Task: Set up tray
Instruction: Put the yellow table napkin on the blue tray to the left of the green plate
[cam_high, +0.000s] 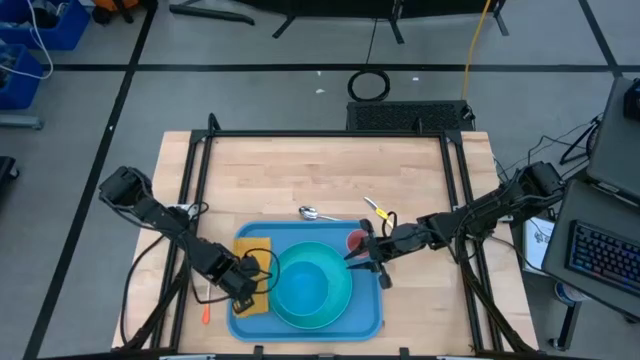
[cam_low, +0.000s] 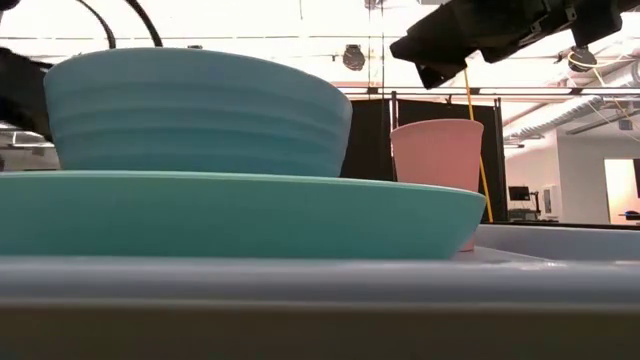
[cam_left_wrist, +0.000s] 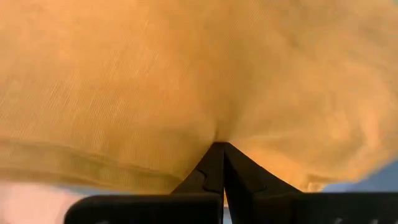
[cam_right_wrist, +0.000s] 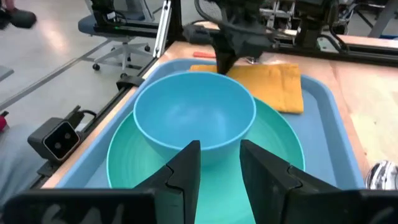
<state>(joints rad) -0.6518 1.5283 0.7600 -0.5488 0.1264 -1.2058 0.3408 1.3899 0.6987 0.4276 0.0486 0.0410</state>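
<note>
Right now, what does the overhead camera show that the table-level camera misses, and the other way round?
Only the high view shows the yellow napkin with the left gripper on it and a spoon on the wooden table. Only the low view shows the bowl's ribbed side and the room behind. Both show the blue tray, turquoise plate, bowl and pink cup.

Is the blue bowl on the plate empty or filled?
Empty. The right wrist view looks into the blue bowl and shows only its bare inside; it sits upright on the turquoise plate.
</note>
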